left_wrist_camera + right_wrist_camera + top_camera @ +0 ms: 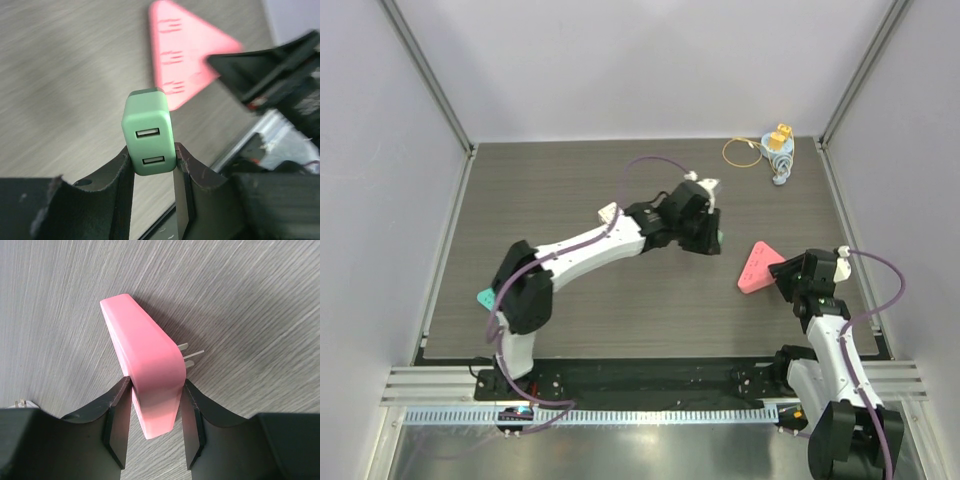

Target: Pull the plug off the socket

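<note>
- The green USB charger plug is sitting apart from the socket, held near the middle of the bench, a little toward the right edge.
- The plug's two USB ports are facing the left wrist camera, stacked one above the other.
- The left pincer is closing narrowly on the plug, one black finger pressing each side of its lower half.
- The pink triangular socket is lying just right of the plug with a clear gap between them, close to the right edge of the bench.
- Rows of slots are showing on the socket's flat face in the left wrist view, and metal prongs are sticking out of its far side in the right wrist view.
- The right pincer is gripping the socket by one corner, its fingers pinching both flat faces.
- Whether the socket is touching the bench, I cannot tell.
- A small teal object is lying at the left edge of the bench.
- A blue and yellow item with a yellow ring beside it is resting in the far right corner.
</note>
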Controlling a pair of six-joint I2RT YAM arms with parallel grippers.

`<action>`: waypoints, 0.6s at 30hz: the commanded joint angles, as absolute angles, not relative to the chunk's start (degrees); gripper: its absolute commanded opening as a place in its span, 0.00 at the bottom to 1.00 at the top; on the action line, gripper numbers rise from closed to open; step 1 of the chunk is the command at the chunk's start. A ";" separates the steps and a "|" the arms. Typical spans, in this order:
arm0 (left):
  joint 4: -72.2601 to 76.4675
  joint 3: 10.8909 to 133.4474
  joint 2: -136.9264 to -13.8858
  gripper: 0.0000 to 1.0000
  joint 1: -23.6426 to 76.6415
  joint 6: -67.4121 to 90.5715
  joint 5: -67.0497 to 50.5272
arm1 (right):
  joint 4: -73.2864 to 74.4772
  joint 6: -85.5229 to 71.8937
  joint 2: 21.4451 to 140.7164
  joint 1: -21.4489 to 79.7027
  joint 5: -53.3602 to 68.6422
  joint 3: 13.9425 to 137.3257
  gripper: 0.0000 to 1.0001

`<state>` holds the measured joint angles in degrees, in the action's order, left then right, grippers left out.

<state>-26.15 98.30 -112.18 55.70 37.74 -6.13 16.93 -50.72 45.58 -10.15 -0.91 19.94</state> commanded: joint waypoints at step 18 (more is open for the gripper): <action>-2.02 68.90 -107.84 0.01 29.27 50.45 -20.30 | 35.14 -52.73 41.84 -12.22 -7.98 19.95 0.01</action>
